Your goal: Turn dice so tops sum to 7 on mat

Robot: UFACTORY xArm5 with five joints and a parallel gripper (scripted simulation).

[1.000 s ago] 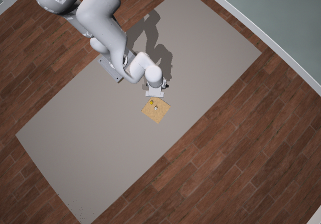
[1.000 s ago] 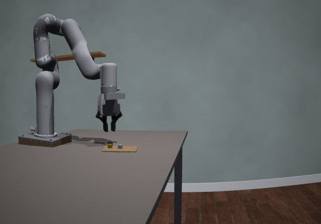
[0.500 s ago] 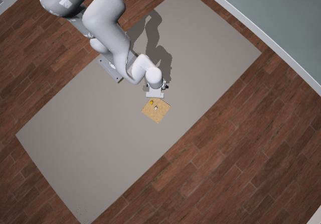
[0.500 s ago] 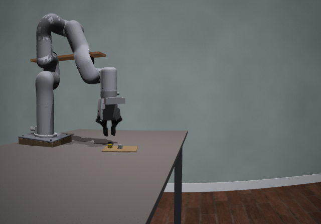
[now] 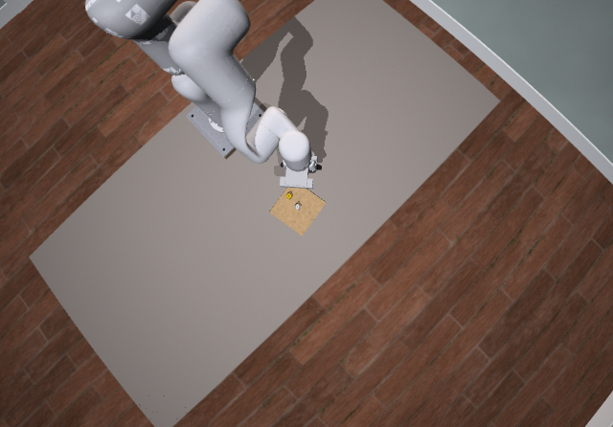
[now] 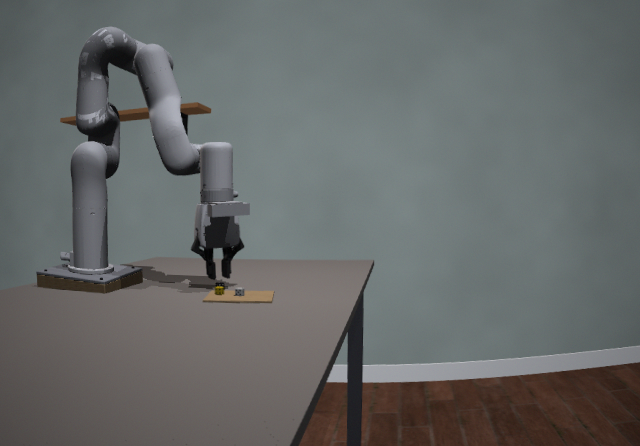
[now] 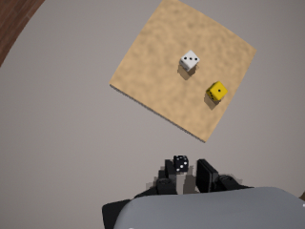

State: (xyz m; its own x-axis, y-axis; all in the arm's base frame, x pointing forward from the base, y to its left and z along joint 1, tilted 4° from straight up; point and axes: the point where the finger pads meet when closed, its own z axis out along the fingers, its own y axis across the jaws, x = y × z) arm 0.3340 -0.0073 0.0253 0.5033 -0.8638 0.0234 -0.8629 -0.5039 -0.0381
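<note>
A tan mat [image 5: 302, 220] [image 6: 256, 296] [image 7: 149, 57] lies on the grey table. A white die [image 5: 297, 206] [image 6: 239, 291] [image 7: 190, 60] sits flat near the mat's middle with three pips up. A yellow die [image 5: 288, 195] [image 6: 219, 290] [image 7: 217, 91] sits flat on the mat near one edge with one pip up. A black die [image 6: 219, 282] [image 7: 181, 163] rests on the bare table just off the mat's near edge. My gripper [image 6: 217, 274] [image 7: 183, 172] hangs directly above the black die. Its fingers are partly apart with nothing between them. In the overhead view the wrist hides the black die.
The arm's base [image 6: 88, 276] is bolted to the table behind the mat. The table's edge [image 6: 356, 296] runs to the right of the mat. A wooden shelf [image 6: 193, 108] hangs on the wall behind the arm.
</note>
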